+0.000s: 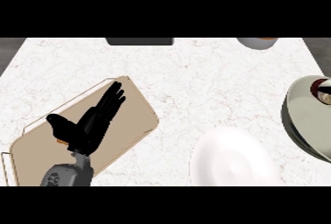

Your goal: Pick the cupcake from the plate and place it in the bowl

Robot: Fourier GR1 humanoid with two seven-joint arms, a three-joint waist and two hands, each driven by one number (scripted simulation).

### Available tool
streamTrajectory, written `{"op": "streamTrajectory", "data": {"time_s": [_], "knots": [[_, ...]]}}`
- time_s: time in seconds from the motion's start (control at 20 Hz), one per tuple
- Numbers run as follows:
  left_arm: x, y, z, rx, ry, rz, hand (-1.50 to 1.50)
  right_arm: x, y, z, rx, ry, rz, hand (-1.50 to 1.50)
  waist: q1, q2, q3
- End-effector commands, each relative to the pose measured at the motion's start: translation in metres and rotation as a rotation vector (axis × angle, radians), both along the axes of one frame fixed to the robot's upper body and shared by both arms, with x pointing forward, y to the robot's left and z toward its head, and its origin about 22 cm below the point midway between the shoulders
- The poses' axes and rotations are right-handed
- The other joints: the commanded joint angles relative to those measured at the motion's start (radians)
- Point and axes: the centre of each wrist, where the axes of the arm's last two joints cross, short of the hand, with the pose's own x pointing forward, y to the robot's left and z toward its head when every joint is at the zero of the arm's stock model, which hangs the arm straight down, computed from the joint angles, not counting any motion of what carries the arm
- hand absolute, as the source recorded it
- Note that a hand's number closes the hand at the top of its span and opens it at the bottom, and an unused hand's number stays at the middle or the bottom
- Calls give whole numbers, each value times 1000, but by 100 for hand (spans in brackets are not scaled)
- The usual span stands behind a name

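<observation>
The left hand (87, 124) hangs released, fingers straight, over the tan tray (132, 105) — lower squarely onto the barely visible cupcake (61, 141) before closing.

A: What is the tabletop (194, 74) made of?
B: It looks like pale marble, finely veined and smooth.
A: And the tan tray (132, 113)?
B: Matt, flat, with a thin pale rim.
A: The bowl (304, 118)?
B: Pale ceramic, softly glossy.
A: The plate (233, 159)?
B: White, smooth, softly glossy.
A: The robot hand (90, 122)?
B: Matt black, on a grey forearm.
</observation>
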Motion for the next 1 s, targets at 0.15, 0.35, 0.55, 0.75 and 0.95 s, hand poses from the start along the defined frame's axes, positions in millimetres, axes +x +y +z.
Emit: {"op": "streamTrajectory", "data": {"time_s": [0.15, 0.35, 0.55, 0.75, 0.95], "knots": [[-2, 11, -2, -10, 17, 33, 0, -34, -29, 10, 306, -392, 115, -150, -44, -13, -2], [-12, 23, -6, 4, 29, 62, 0, -90, -47, 8, 350, -438, 193, -150, -62, -19, -4], [-15, 13, -5, 8, 24, 94, 0, -157, -75, 6, 412, -489, 235, -150, -88, -25, -4], [-15, 30, -17, 1, 29, 102, 0, -231, -78, 0, 388, -539, 295, -150, -99, -20, -5], [-15, 30, -8, 10, 16, 116, 0, -323, -75, -18, 394, -529, 312, 150, -108, -19, -4]]}}
